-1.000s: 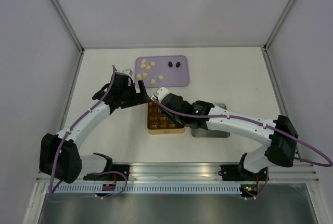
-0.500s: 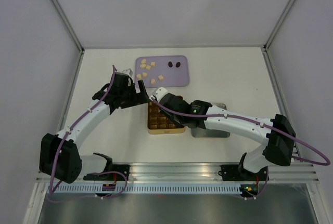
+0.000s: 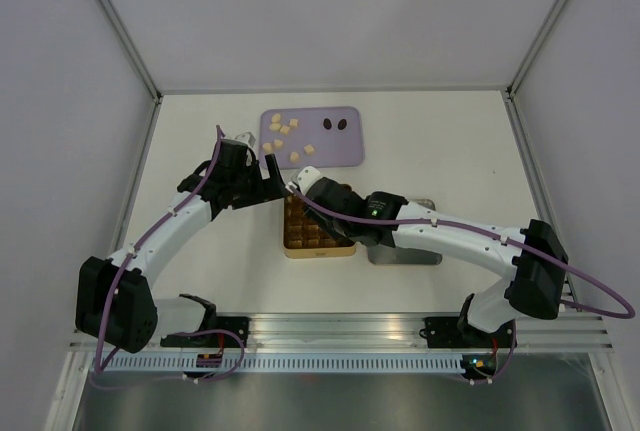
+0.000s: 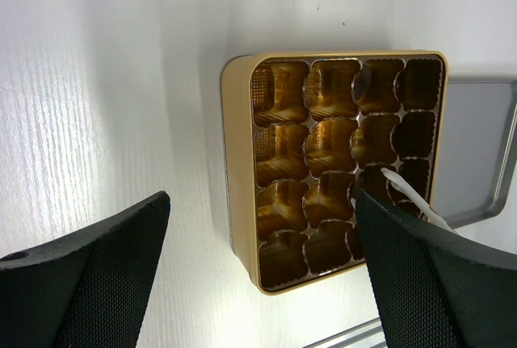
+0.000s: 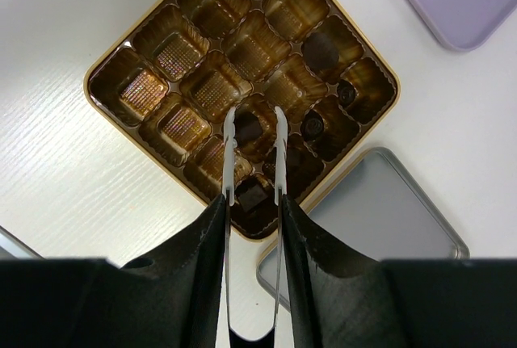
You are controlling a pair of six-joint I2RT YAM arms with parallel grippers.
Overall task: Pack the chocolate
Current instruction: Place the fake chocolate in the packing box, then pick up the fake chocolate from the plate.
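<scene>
The gold tin [image 5: 174,53] holds several dark chocolate pieces along its right side; most cells are bare. My right gripper [image 5: 253,207] is shut on metal tweezers [image 5: 229,162], whose tips stand apart on either side of a dark chocolate [image 5: 248,127] lying in a cell. Another dark piece [image 5: 252,194] lies just below it. More chocolate lies on the purple tray [image 3: 345,151]: cream cubes [image 3: 285,131] and two dark lumps [image 3: 336,124]. My left gripper [image 4: 260,203] hangs open beside the tin's [image 4: 239,162] left edge, touching nothing.
The grey lid [image 3: 405,251] lies flat against the tin's right side, also in the right wrist view [image 5: 380,219]. Both arms meet over the tin [image 3: 320,236], wrists close together. White walls enclose the table on three sides.
The right wrist has edged slightly toward the left over the tin. The left arm has not moved.
</scene>
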